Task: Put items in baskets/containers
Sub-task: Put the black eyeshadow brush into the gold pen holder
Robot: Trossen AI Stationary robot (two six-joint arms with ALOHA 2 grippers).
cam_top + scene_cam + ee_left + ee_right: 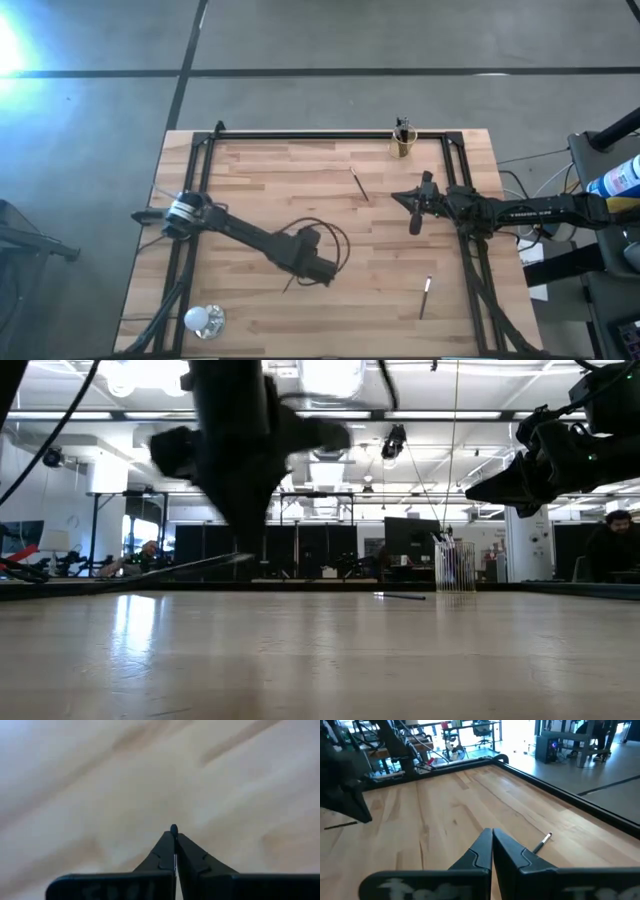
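Near the table's middle, a little toward 7 o'clock, your left gripper (pixel 322 272) points down at the wood with its fingers (pixel 165 852) pressed together; a small dark tip (pixel 173 828) pokes out between the pads, so it looks clamped on a stick, though you cannot make out more of it than that nub. In the low view a thin stick (pixel 190 567) slants out from under that arm.

Your right gripper (pixel 415 222) hangs at about 3 o'clock from the centre, above the table, its fingers (pixel 480 851) closed together on nothing.

The cup (pixel 402 142) stands at the far edge, roughly 1 o'clock, with several sticks upright in it. One loose stick (pixel 359 184) lies on the wood between the cup and the centre, and another (pixel 425 297) lies at 5 o'clock, near the right rail; the right wrist view shows the former's pale tip (pixel 547 837). A white ball (pixel 198 319) sits at the 7 o'clock corner.

Hard to read: the left wrist view shows the wood only as a blur, and the low view leaves the left arm a dark shape. Blurred pale marks on both gripper bodies cannot be read. At the right edge a blue and white bottle (pixel 620 178) carries a label too small to read.
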